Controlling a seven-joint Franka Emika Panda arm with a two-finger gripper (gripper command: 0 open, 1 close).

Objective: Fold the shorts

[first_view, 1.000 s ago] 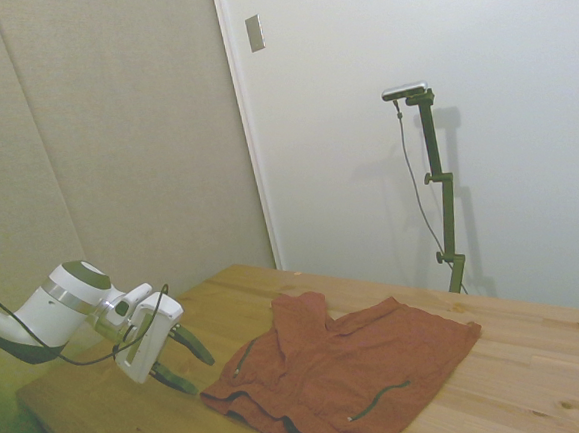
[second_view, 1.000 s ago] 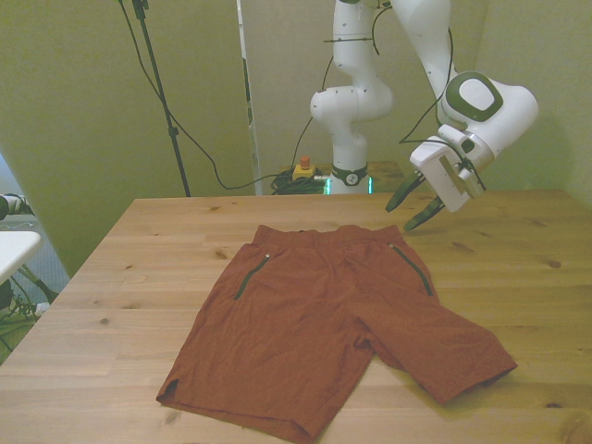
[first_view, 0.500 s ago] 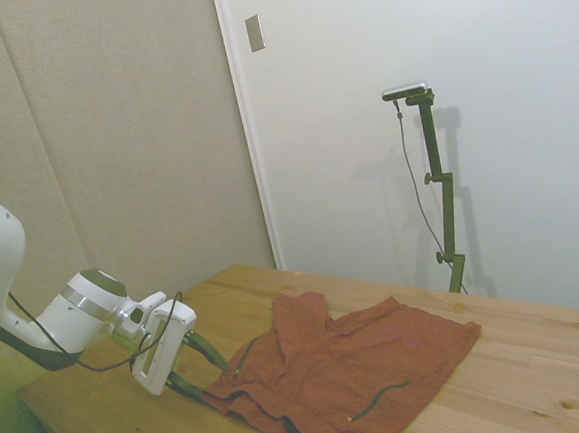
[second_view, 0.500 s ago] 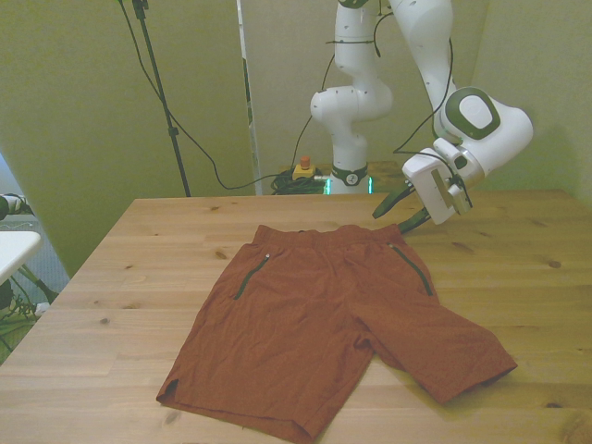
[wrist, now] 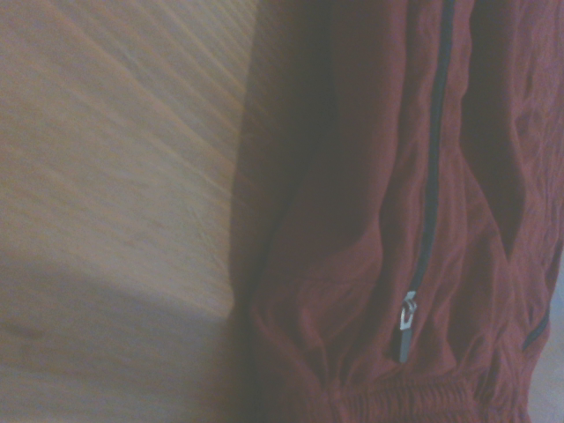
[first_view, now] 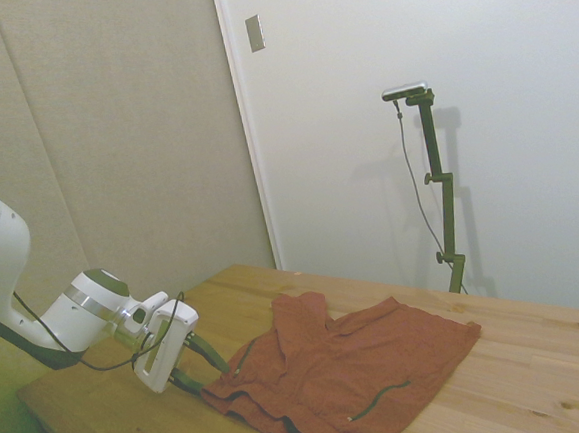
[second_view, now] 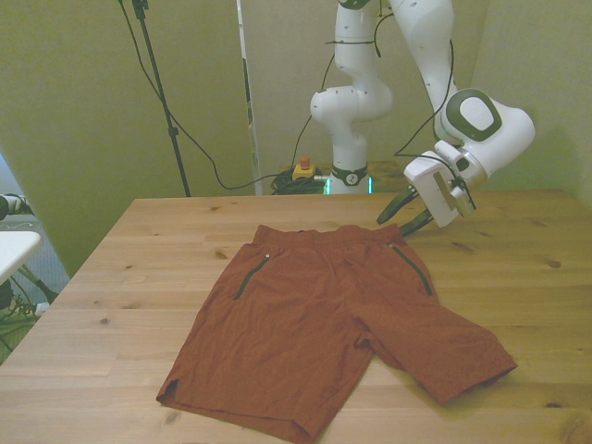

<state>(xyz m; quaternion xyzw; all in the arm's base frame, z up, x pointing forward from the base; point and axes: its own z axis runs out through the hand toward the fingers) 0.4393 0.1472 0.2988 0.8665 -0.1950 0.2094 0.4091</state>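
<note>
Approach to waistband corner
Open pincer (second_view: 403,211) sits low beside flat rust-red cloth shorts (second_view: 333,319), positioned to grasp their upper-right corner.

You have one pair of shorts (second_view: 324,324) lying on one wooden table (second_view: 139,277), and nothing else of its kind beside it. On the shorts you can count two dark zip lines (second_view: 248,277) in the front view, one toward each side of the waist. The wrist view shows one small metal zip pull (wrist: 406,317). One white arm (second_view: 425,55) reaches in, carrying one gripper (second_view: 404,212) with two dark fingers (second_view: 393,205).
</note>
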